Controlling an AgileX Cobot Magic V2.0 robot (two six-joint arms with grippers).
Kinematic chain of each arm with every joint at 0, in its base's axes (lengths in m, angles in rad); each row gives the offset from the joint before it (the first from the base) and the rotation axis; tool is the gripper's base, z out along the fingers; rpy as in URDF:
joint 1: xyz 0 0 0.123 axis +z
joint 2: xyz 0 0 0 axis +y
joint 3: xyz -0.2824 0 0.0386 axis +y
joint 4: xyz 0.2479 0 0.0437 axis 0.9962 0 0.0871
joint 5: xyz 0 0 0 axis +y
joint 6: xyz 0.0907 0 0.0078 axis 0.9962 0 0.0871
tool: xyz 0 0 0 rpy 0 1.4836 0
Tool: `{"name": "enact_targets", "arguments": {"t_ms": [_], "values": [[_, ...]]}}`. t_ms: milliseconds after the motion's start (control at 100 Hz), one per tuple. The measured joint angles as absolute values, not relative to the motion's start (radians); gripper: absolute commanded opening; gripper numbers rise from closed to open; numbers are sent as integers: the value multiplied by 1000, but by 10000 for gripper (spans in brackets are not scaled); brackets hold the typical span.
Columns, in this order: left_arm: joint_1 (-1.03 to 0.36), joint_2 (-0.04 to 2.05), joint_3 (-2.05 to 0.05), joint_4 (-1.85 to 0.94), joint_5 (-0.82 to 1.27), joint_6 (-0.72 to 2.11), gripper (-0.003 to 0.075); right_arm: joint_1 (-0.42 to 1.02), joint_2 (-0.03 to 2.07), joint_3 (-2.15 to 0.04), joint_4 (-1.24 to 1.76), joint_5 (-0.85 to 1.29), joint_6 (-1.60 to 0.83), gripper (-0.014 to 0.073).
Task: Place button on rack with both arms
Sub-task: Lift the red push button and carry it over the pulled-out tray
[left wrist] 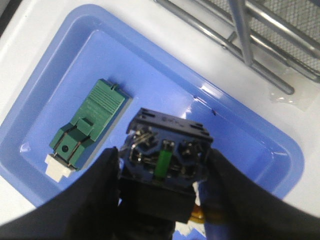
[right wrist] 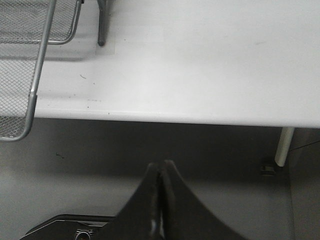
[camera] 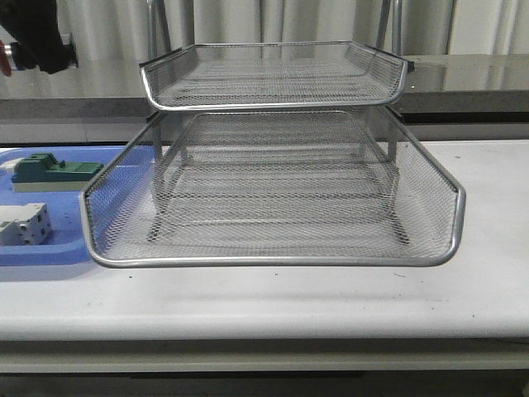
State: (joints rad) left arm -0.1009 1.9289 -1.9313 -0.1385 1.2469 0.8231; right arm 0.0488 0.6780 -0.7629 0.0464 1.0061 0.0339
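The button point(left wrist: 167, 137) is held above the blue tray, its dark rear block with metal terminals and a green strip facing the left wrist camera. My left gripper point(left wrist: 162, 160) is shut on it, one black finger on each side of its body. In the front view that arm point(camera: 40, 35) is high at the far left, with a sliver of red point(camera: 4, 59) at the frame edge. The silver wire-mesh rack point(camera: 273, 190) stands mid-table, its tiers empty. My right gripper point(right wrist: 161, 165) is shut on nothing, out past the table's edge over the floor, right of the rack point(right wrist: 30, 100).
A blue plastic tray point(camera: 50, 252) lies left of the rack, holding a green block point(camera: 54, 172) and a white block point(camera: 23, 225). The green block point(left wrist: 87, 125) lies in the tray point(left wrist: 240, 135) beside the held button. The rack's legs point(left wrist: 245, 35) cross nearby.
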Motion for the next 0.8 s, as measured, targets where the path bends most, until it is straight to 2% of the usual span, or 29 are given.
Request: {"name": "enact_targets", "arguments": {"t_ms": [380, 800], "values": [[-170, 1630, -1647, -176, 1254, 760, -20, 49, 678, -763, 46, 1007, 34, -68], [-487, 1598, -1595, -252, 1255, 719, -20, 49, 678, -763, 46, 1011, 34, -68]]}}
